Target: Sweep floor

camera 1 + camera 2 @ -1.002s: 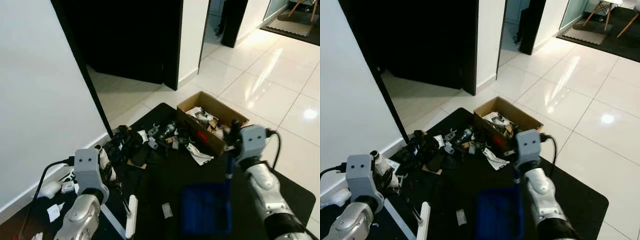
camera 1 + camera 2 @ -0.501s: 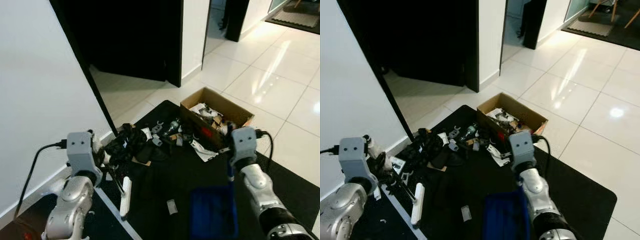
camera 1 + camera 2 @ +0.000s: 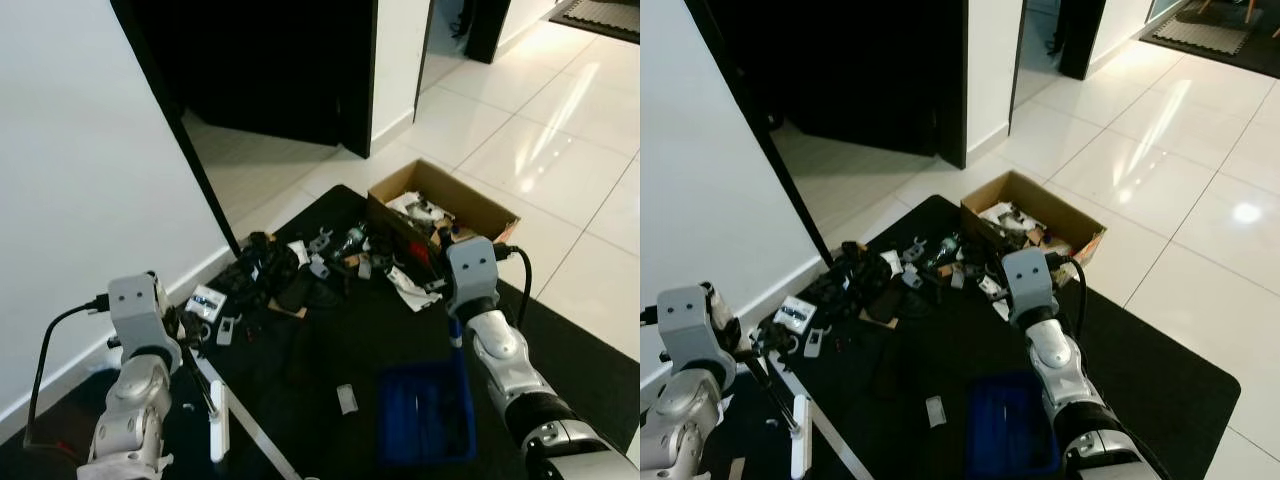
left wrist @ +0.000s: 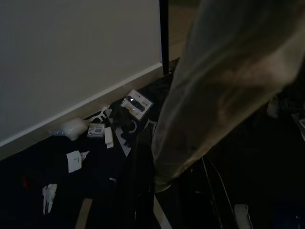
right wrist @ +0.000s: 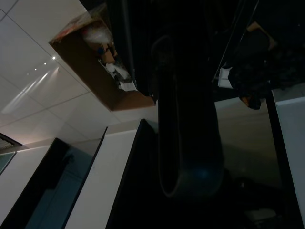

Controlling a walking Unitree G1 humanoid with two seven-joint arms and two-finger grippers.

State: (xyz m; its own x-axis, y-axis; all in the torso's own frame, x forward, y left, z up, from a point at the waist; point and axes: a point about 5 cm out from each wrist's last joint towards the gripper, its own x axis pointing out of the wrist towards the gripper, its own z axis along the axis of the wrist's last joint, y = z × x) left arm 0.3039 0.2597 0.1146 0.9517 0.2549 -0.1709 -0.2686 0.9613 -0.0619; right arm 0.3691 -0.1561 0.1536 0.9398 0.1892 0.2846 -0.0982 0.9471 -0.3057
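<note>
A white broom [image 3: 216, 432] is lying head-down on the black mat [image 3: 570, 350], just in front of and below the left hand [image 3: 185, 335], its thin handle slanting up toward that hand. A blue dustpan [image 3: 425, 412] is resting flat on the mat directly below the right hand [image 3: 455, 335], whose fingers are clamped on its upright handle. Beyond both hands, litter [image 3: 290, 285] is spreading toward a cardboard box [image 3: 440, 215]; one small scrap [image 3: 346, 398] is sitting between broom and dustpan. The sweeping seems barely begun: next, the broom should be dragging debris toward the pan's mouth. Whether the left hand's fingers are closed on the broom I cannot tell; the dark wrist views are hard to read.
</note>
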